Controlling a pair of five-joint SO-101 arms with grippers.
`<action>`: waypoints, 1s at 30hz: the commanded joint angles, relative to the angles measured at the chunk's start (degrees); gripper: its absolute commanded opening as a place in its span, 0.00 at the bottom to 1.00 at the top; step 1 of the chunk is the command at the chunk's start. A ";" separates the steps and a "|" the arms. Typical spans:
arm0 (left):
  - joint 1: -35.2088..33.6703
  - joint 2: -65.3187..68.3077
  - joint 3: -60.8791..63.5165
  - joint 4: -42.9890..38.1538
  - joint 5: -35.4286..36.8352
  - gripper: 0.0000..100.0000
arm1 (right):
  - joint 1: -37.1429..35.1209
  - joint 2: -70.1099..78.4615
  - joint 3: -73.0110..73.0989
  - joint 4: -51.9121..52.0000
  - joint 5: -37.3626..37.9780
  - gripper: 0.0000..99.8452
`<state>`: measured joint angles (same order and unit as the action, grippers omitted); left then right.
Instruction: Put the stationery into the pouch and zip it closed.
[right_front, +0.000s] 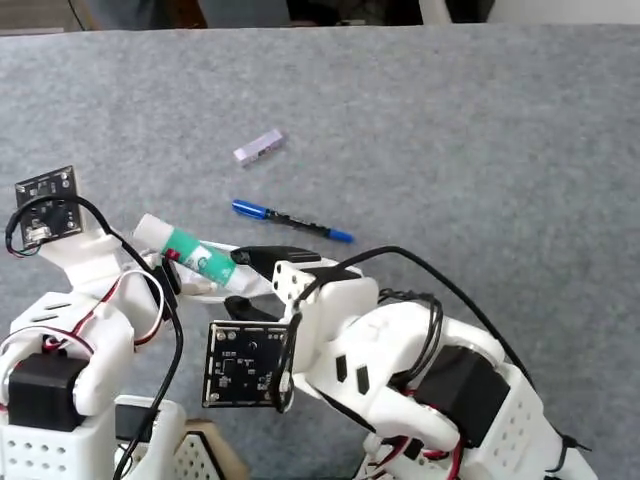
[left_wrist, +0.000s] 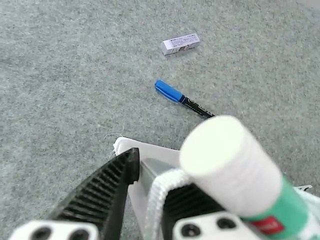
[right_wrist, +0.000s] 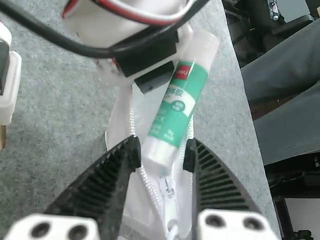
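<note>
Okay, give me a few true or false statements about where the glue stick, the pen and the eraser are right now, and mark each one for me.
1. The right gripper holds the glue stick. True.
2. The pen is already inside the pouch. False: it lies on the grey table, apart from the pouch.
3. The eraser lies farther from the arms than the pen. True.
4. The glue stick has a red label. False: the label is mostly green, and the cap is white.
</note>
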<state>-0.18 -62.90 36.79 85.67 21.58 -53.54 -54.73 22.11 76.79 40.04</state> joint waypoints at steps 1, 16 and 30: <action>-1.80 1.41 5.23 -1.23 -0.88 0.03 | 1.14 0.13 -0.48 0.97 0.53 0.16; -1.80 1.32 5.23 -1.23 -0.88 0.03 | 1.23 0.57 -9.01 -4.22 -1.41 0.16; -1.80 1.05 5.23 -1.23 -0.88 0.03 | 1.23 6.99 0.04 -14.95 -3.96 0.16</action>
<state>-0.44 -62.90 36.88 85.32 21.58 -53.27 -48.57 20.97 63.16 36.70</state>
